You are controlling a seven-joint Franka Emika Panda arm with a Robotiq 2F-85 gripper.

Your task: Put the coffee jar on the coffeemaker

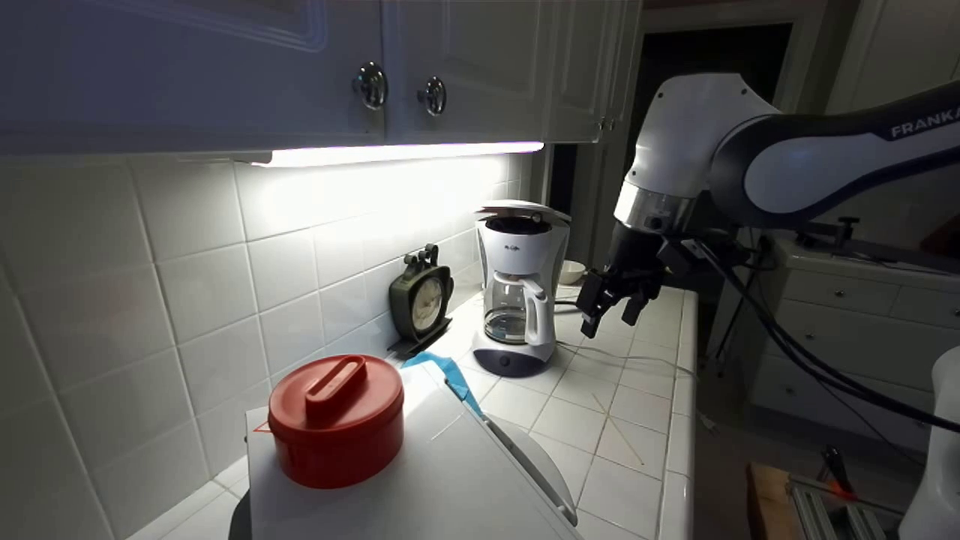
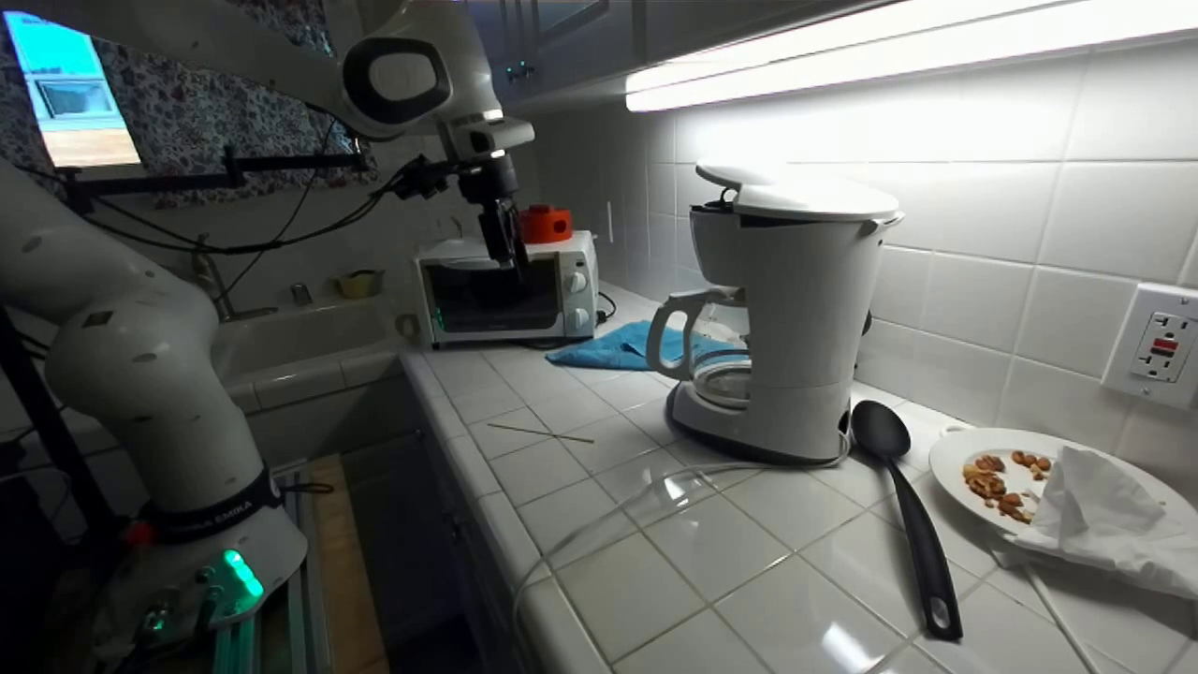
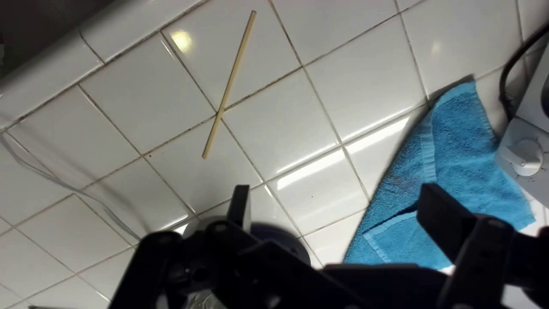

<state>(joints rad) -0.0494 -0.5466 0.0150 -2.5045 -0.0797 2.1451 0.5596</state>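
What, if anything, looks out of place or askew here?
The lid of the coffeemaker stands raised, showing a dark opening, rather than closed. A thin wooden stick also lies loose on the tiled counter, seemingly stray.

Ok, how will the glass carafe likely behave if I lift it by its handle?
The glass carafe is probably fragile, given its clear glass body. Its white handle sticks out to one side, so the body may sag or twist in the grip. The handle's smooth-looking surface could also slip.
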